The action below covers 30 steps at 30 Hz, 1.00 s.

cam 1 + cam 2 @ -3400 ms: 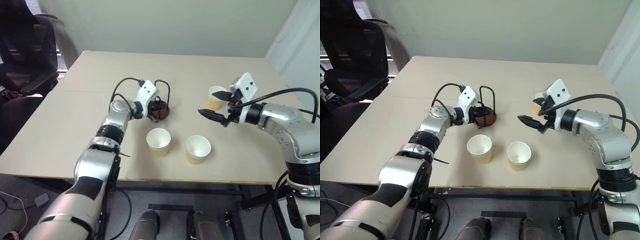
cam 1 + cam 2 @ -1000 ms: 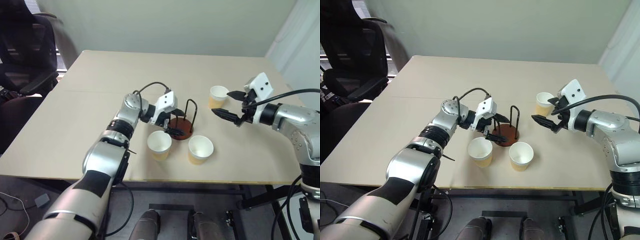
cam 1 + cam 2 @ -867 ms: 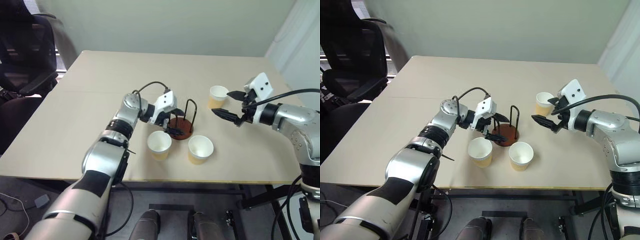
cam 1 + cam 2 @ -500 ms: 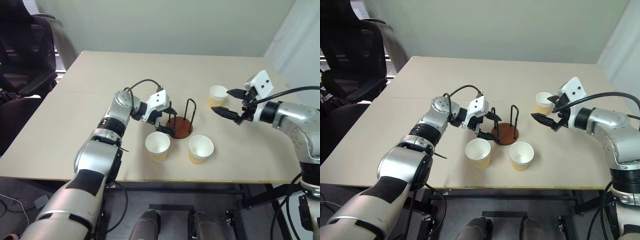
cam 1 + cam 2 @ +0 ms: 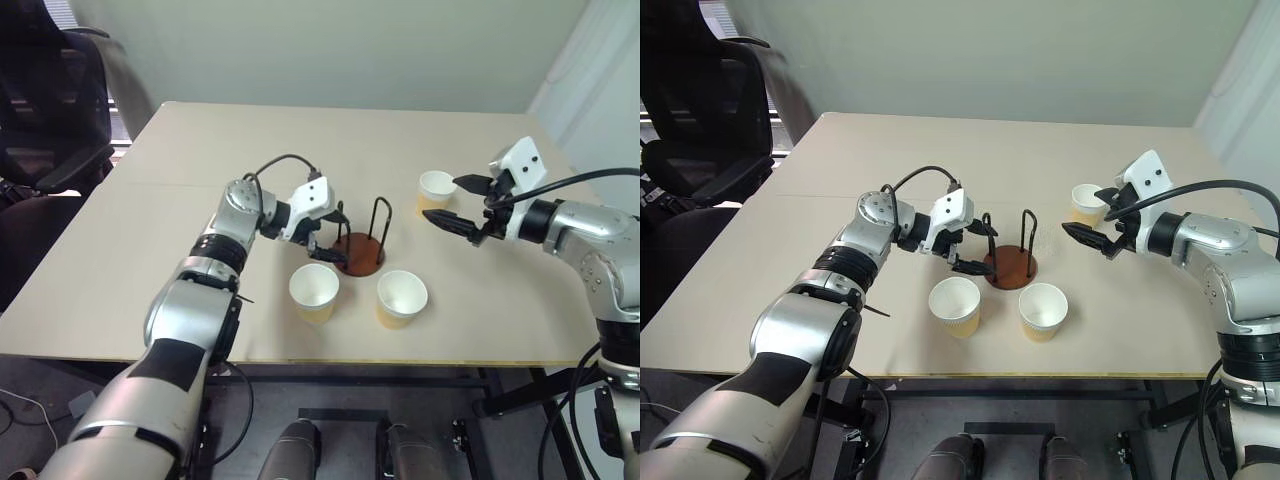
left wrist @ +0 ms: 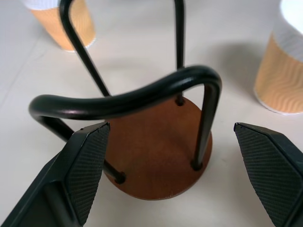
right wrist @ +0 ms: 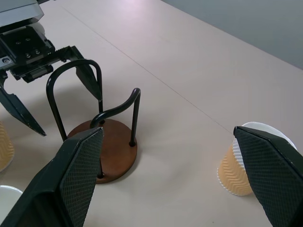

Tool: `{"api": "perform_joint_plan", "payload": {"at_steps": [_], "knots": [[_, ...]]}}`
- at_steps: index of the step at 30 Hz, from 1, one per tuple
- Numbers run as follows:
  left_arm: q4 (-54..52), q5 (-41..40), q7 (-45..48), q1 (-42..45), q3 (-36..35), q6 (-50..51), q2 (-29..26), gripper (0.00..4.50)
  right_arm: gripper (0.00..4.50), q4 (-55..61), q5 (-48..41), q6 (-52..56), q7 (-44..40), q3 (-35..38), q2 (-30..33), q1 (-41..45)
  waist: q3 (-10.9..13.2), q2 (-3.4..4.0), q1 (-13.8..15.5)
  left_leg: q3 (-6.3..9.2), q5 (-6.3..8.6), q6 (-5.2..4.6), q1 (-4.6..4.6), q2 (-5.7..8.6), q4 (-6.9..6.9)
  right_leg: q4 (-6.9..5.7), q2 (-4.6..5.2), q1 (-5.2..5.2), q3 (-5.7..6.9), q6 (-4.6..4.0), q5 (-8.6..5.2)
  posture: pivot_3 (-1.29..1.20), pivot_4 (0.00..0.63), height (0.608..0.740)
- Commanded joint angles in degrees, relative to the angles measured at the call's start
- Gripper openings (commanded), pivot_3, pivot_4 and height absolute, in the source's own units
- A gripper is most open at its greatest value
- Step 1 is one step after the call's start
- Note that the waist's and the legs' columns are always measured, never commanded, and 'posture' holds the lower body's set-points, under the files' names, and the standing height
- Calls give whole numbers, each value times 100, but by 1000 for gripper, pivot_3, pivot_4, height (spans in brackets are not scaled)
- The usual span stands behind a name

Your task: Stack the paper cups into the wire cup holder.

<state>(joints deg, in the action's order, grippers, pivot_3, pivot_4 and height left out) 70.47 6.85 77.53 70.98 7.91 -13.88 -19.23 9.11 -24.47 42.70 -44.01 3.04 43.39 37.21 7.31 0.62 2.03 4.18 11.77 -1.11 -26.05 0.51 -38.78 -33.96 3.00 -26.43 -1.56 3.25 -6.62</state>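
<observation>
We see the wire cup holder (image 5: pixel 359 252) standing empty at table centre. Our left gripper (image 5: pixel 328 237), at its 9 o'clock, is spread wide, gripping nothing. Two paper cups (image 5: pixel 314 293) stand at the holder's 6 o'clock, one (image 5: pixel 435 193) at 2 o'clock beside our wide-open, empty right gripper (image 5: pixel 458 203).

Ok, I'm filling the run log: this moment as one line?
left gripper: open beside wire cup holder | right gripper: open near far paper cup | holder: empty

Upright paper cups (image 5: pixel 315 292) around empty wire cup holder (image 5: pixel 359 255)
</observation>
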Motion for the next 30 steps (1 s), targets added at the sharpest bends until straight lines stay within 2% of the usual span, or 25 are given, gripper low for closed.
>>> {"api": "perform_joint_plan", "payload": {"at_steps": [1, 10, 15, 23, 30], "knots": [[-13, 42, -133, 233, -22, -94, -126, 4482, 4500, 106, 23, -108, -34, 88, 62, 185, 0, 0, 0, 0, 0, 0, 0, 0, 0, 0, 0, 0, 0, 0, 0, 0, 150, 740], [-36, 161, 340, 191, 74, -84, -422, 4482, 4500, -67, 75, -187, -220, 49, 175, 345, 0, 1, -11, -1, 3, 0, -3, 0, 0, 2, -1, -4, -2, -1, 0, 0, 150, 740], [-58, 218, 505, 183, 147, -107, -535, 4482, 4500, -640, 408, -562, -239, -119, 121, 667, 0, 1, -17, 0, 4, -1, -3, 0, 0, 0, 0, -8, -5, -2, 1, 0, 150, 740], [-29, 146, 518, 255, 42, -76, -859, 4482, 4500, -2260, 1203, -1664, -711, -717, 20, 1401, 1, 2, -49, -2, 9, -2, -6, -1, 2, -2, 0, -18, -8, -5, 2, 0, 150, 740], [-12, -123, 397, 433, -329, 292, -1238, 4482, 4500, -3546, 2012, -2631, -1111, -1290, -92, 1938, 2, 5, -50, -1, 11, -1, -33, -2, 6, -3, 1, -49, -7, -14, 4, 0, 150, 740]]}}
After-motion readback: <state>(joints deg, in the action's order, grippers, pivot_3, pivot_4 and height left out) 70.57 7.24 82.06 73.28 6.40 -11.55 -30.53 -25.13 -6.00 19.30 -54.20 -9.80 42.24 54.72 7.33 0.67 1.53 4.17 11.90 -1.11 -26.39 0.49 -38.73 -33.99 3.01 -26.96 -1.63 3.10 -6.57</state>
